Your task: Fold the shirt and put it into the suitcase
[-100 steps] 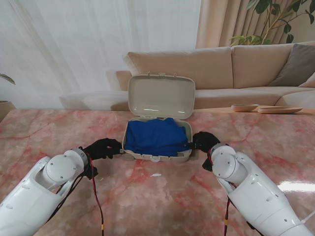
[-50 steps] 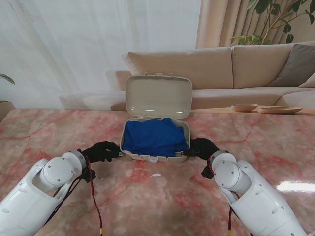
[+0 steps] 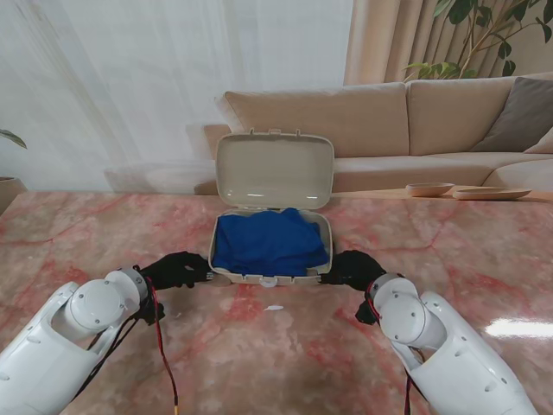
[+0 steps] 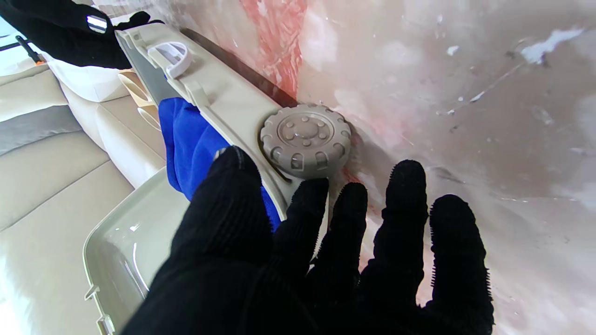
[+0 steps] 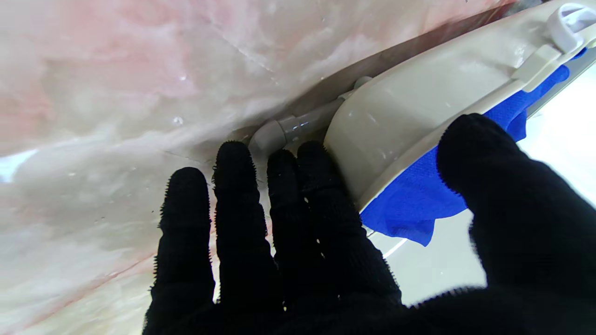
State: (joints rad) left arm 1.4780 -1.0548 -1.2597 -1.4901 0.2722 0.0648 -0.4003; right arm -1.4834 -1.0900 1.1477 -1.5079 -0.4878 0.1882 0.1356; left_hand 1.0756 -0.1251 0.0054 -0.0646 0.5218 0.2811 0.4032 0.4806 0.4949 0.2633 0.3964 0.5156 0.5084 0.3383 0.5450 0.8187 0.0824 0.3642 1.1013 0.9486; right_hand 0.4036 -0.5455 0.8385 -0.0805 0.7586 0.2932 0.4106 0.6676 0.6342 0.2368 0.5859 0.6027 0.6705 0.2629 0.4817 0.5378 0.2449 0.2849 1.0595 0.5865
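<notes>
both hands, left hand point(image 3: 177, 269) and right hand point(image 3: 351, 267), flank the suitcase point(image 3: 270, 275); grip unclear, fingertips hidden.

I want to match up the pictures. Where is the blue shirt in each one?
Stand view: the blue shirt lies inside the open suitcase, mid-table, between both hands.
Left wrist view: the shirt shows over the suitcase rim, beside the wheel.
Right wrist view: the shirt spills over the rim by the thumb.
Shared landmark: the suitcase's front latch.

Blue shirt point(image 3: 270, 243) folded inside open beige suitcase point(image 3: 270, 278), lid upright
</notes>
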